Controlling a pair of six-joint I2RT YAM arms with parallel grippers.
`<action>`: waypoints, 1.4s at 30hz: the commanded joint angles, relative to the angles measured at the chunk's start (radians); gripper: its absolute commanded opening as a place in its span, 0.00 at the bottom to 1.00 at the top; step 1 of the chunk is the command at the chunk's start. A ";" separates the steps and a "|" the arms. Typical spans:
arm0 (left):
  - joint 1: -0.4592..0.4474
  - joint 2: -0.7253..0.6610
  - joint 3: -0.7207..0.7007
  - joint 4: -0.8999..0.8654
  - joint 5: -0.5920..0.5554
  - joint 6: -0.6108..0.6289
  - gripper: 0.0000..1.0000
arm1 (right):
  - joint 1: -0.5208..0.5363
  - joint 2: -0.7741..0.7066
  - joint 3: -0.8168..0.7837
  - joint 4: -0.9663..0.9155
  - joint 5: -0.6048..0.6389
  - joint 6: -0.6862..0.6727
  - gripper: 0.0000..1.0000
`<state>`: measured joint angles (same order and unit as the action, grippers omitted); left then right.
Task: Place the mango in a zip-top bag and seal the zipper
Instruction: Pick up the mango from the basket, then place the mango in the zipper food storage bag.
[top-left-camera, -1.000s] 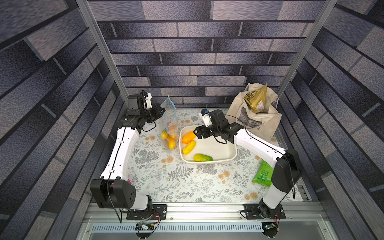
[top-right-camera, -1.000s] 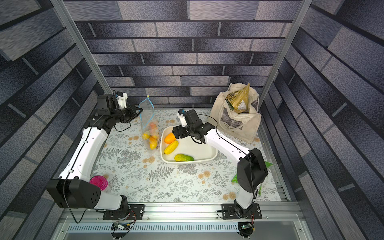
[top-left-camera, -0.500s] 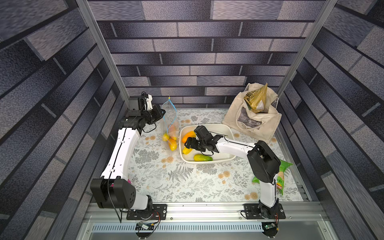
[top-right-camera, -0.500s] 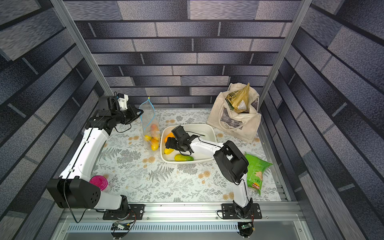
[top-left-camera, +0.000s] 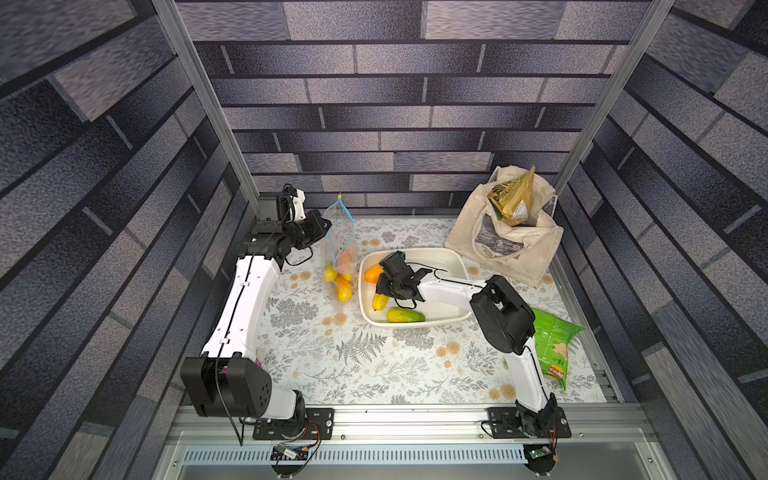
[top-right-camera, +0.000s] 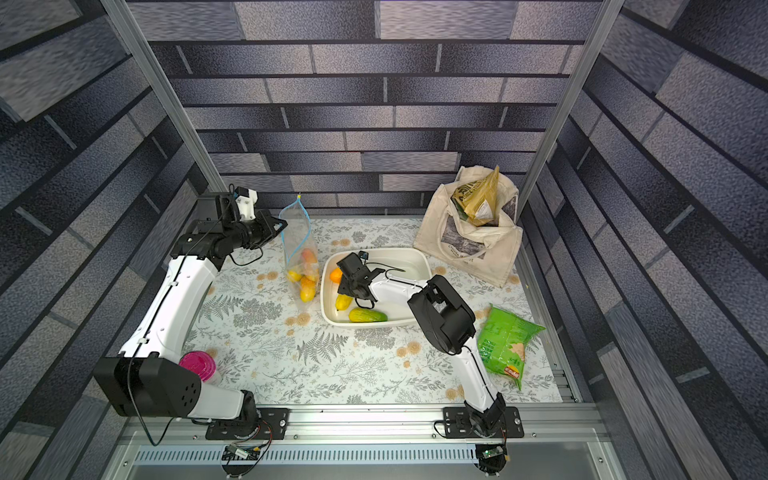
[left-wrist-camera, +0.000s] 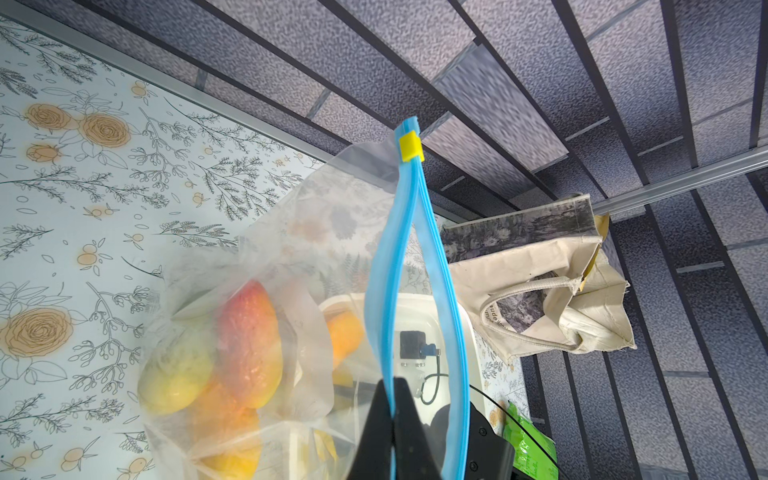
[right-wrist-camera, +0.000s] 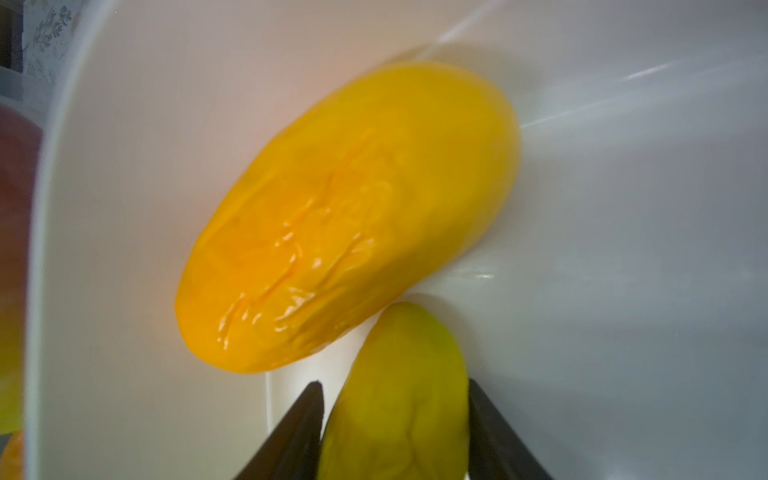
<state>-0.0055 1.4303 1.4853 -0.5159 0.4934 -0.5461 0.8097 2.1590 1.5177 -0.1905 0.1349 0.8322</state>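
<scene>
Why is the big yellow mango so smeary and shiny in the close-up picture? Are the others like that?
In the right wrist view the big yellow mango is smeared, with white glare spots and light streaks on the white tray; in the left wrist view the zipper is sharp, the wall behind patchily blurred; in both top views all is crisp, though the metal posts lean outward.

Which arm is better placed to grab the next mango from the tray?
Right: the right claw sits in the white tray with a yellow-green mango between its fingers; the left claw is shut on the zipper, holding the zip-top bag up.
</scene>
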 joint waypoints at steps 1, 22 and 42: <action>0.007 -0.025 -0.001 0.010 -0.004 0.037 0.00 | 0.007 -0.047 -0.029 -0.061 0.067 -0.057 0.37; -0.014 -0.002 0.005 0.029 0.047 0.008 0.00 | -0.047 -0.497 -0.020 0.610 -0.067 -0.393 0.13; -0.004 -0.028 0.000 0.007 0.054 -0.009 0.00 | 0.040 0.116 0.640 0.423 -0.181 -0.446 0.57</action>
<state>-0.0132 1.4303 1.4853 -0.5098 0.5488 -0.5591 0.8406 2.3074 2.1269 0.2348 -0.0181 0.4091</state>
